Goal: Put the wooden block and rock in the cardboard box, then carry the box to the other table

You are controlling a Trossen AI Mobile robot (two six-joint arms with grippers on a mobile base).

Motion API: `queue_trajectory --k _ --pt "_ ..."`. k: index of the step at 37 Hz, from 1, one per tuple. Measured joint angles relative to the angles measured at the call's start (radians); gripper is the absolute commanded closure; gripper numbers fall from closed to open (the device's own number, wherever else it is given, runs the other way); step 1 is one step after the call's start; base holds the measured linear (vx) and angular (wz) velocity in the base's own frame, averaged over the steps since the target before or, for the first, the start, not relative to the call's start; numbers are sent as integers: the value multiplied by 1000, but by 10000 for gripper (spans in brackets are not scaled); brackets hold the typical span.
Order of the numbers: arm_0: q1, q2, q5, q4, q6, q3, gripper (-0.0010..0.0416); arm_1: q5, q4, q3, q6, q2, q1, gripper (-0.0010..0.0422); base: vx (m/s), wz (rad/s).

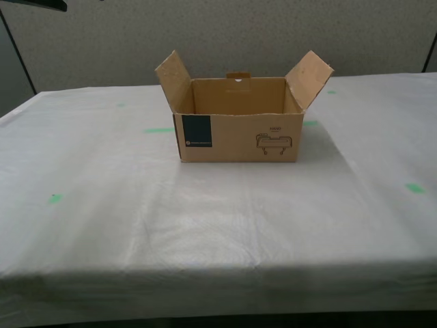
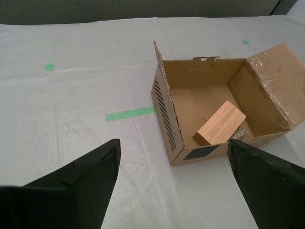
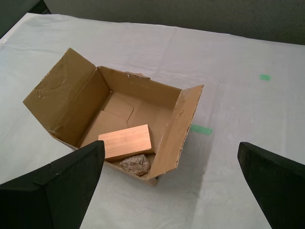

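Note:
The cardboard box (image 1: 237,137) stands with its flaps open on the other table (image 1: 205,219), which is covered in white cloth. Its blue label faces the exterior camera. Inside the cardboard box (image 3: 71,102) lies the wooden block (image 3: 126,141), and the rock (image 3: 136,164) rests against it. The wooden block (image 2: 220,123) shows in the second wrist view too, with a sliver of the rock (image 2: 242,135) beside it. My first gripper (image 3: 171,183) hovers open above the cloth beside the box, holding nothing. My second gripper (image 2: 174,179) is likewise open and empty near the cardboard box (image 2: 167,114). Only the dark tip of a gripper appears in the exterior view, at the top left edge.
Green tape marks (image 1: 158,130) dot the white cloth, one (image 2: 130,113) close beside the box. A grey partition wall (image 1: 225,34) runs behind the table. The table's front edge (image 1: 218,273) lies near the exterior camera.

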Motion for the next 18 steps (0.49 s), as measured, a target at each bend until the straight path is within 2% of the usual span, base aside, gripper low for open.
queue_trajectory --k 18 --pt "1 0 0 0 0 0 16 0 0 0 0 0 0 108 0 0"
